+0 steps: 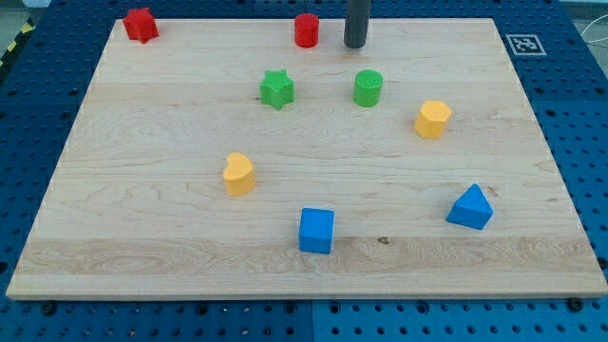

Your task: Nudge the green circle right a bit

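I am holding my tool, a plain rod with nothing to open or close, so my tip is sitting just above the board behind the green circle, not touching, beside the red cylinder, because I must get to its left side first.

the green circle is a short, upright cylinder with a ribbed, flat top face. it stands on the wooden board in the upper middle part of the view, a little right of centre. it sits flat on its base, not tilted, and touches nothing around it.
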